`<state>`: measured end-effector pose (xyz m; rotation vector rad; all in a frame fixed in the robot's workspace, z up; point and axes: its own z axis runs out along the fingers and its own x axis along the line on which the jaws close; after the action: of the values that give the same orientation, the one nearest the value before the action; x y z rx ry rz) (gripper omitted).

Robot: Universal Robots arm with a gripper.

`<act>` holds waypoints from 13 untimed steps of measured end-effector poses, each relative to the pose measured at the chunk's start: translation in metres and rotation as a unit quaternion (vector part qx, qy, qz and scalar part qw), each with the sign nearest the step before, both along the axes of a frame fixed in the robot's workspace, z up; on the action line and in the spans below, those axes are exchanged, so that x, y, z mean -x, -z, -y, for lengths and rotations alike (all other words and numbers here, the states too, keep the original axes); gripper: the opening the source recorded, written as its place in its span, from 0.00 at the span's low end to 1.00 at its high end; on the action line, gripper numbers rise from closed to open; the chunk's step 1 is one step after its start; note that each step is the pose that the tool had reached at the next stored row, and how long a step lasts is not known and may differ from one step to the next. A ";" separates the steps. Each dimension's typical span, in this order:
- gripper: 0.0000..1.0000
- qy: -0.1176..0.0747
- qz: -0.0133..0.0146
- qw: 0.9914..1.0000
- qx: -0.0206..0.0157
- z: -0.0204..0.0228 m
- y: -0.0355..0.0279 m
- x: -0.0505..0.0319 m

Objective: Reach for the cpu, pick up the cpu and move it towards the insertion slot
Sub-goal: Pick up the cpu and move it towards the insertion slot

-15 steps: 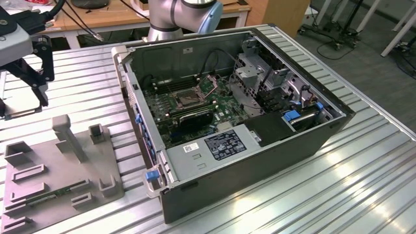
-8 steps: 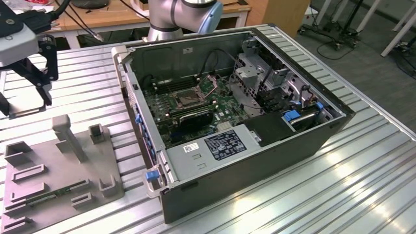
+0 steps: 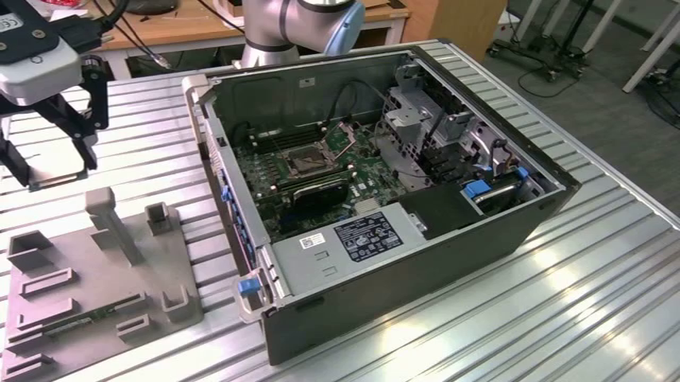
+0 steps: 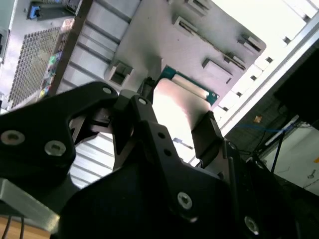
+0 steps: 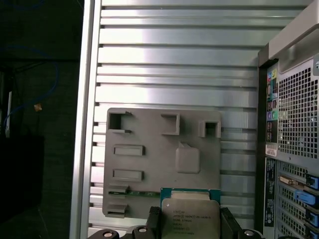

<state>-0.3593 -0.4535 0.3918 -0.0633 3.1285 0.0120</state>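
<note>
The gripper (image 3: 56,177) hangs over the ribbed metal table (image 3: 531,318) at the exterior view's left. Its two black fingers (image 3: 91,119) are drawn in on a thin flat piece between their tips. In that view the piece shows as little more than a pale edge.

The first wrist view settles what it is. The cpu (image 5: 190,219), with its silvery beige face and a green border along one edge, is pinched from two opposite sides by the fingertips (image 5: 153,221). The jaws stand only as far apart as the chip is wide. Beyond the chip, the same view shows a grey fixture plate (image 5: 164,149) with raised holders and a thin green circuit strip (image 5: 134,191) lying in one of them. The cpu is held above the plate's near edge, clear of it.

The second wrist view shows the gripper's dark linkage close up. The cpu (image 4: 179,99) there is a glare-washed pale slab with a green edge, clamped between the fingers.

In the exterior view the open computer case (image 3: 425,263) lies on its side. The insertion slot (image 3: 302,161), a shiny metal frame with a dark centre, sits on the green board inside. The held cpu is well apart from that slot, outside the case, and the case wall stands between them.
</note>
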 end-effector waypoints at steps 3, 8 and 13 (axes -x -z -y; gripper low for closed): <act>0.55 0.000 0.000 1.000 0.000 0.0000 -0.0001 -0.0004; 0.55 0.000 0.000 1.000 0.001 -0.0001 -0.0033 -0.0009; 0.55 0.000 0.000 1.000 0.001 0.0000 -0.0045 -0.0023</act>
<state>-0.3570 -0.4535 0.3963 -0.0636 3.1287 0.0073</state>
